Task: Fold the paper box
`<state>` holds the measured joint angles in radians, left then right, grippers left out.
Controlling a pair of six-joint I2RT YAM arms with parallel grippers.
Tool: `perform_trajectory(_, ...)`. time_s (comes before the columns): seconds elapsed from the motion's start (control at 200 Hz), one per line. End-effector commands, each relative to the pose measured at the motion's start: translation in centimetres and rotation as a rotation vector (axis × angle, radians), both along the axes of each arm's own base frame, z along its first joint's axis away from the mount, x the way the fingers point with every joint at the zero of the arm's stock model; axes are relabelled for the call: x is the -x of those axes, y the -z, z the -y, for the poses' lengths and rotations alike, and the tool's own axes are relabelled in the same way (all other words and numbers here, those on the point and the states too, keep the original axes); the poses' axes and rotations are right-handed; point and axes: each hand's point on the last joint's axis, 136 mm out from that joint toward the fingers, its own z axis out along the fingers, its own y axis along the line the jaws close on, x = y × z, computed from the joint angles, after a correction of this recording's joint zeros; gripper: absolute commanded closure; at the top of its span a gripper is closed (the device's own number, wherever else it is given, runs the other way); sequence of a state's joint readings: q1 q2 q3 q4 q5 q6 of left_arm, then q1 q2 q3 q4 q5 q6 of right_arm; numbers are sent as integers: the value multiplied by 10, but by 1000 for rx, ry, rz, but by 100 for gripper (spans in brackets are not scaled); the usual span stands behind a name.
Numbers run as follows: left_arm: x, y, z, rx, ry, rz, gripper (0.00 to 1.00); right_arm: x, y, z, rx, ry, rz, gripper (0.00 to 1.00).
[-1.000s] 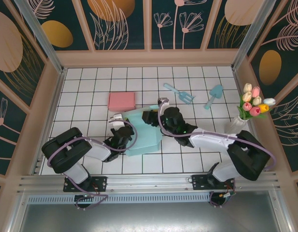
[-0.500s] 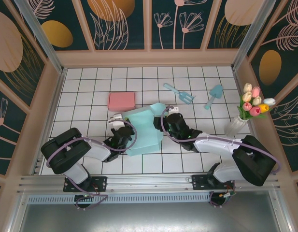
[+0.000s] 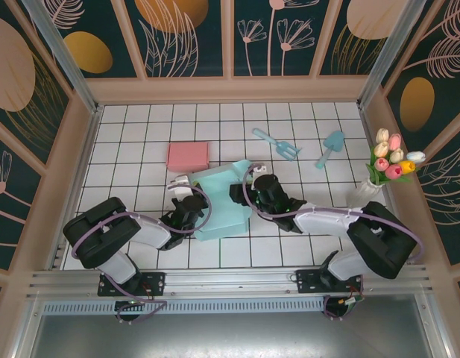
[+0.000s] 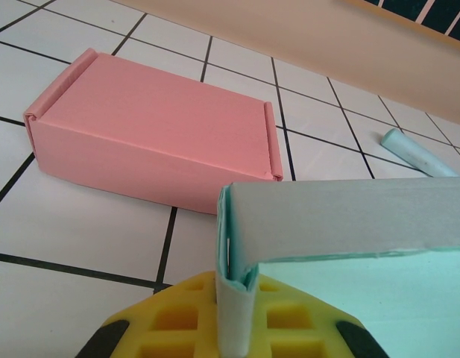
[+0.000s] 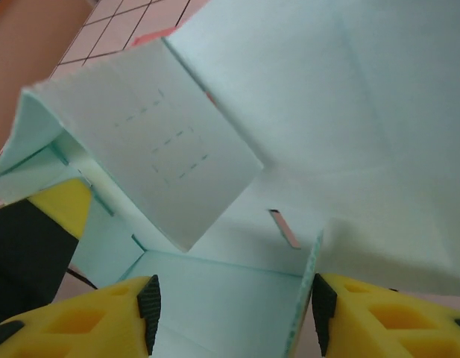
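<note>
1. Mid-table on the white tiles, partly folded: the teal paper box (image 3: 221,200), with its long axis running roughly from near edge to far edge and slightly tilted in the top view.
2. Just beyond its far left corner, close to the left gripper: a finished pink box (image 4: 155,127).
3. On the box's left edge: the left gripper (image 3: 189,215), closed hard on a doubled strip of the teal wall (image 4: 235,313), the strip gripped upright between the yellow pads (image 4: 177,322).
4. On the box's right edge, facing the left one across the sheet: the right gripper (image 3: 239,194), with jaws parted about halfway and nothing gripped between them.
5. Seen from the right wrist: the box's floor directly ahead between the yellow pads (image 5: 379,317), and a thin side wall (image 5: 310,291) standing just inside the right-hand pad, touching or nearly so; hard to tell which.
6. Ahead and to the left of those fingers: a loose flap (image 5: 147,149), tilted up and leaning over the interior, not yet tucked.
7. Judged as the hinge of the coming move: loose flap and side wall both on the right gripper's side and within its span, with the left edge already anchored; so the right arm is the nearer one for pressing a panel in, across the short axis toward the left gripper.
</note>
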<state>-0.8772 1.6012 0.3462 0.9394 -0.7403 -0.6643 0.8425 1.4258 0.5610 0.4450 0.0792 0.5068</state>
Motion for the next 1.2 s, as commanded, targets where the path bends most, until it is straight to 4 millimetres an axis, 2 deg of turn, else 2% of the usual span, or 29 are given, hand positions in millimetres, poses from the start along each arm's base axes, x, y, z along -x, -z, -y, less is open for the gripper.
perform_trajectory(0.0,-3,-14,8,69,9,37,100,-1,-4,-19,-32,-45,-9,42)
perform_trajectory(0.12,-2,-15,7,70,12,38,100,-1,10,-27,-11,-63,-42,43)
perform_trajectory(0.365,-2,-12,6,57,6,35,100,4,22,-49,115,-118,-45,43)
perform_trajectory(0.495,-3,-13,4,46,-6,39,100,7,15,-48,124,-117,-29,44)
perform_trajectory(0.606,-3,-11,3,32,-12,38,100,10,1,-43,169,-104,7,43)
perform_trajectory(0.756,-3,-11,2,10,-9,43,100,20,-18,-25,262,-60,66,43)
perform_trajectory(0.921,-1,-18,3,8,23,62,100,32,-46,1,280,-13,100,42)
perform_trajectory(1.086,3,-27,3,12,51,89,100,40,-71,42,275,81,151,41)
perform_trajectory(1.196,7,-33,4,15,82,115,100,40,-79,72,282,166,187,41)
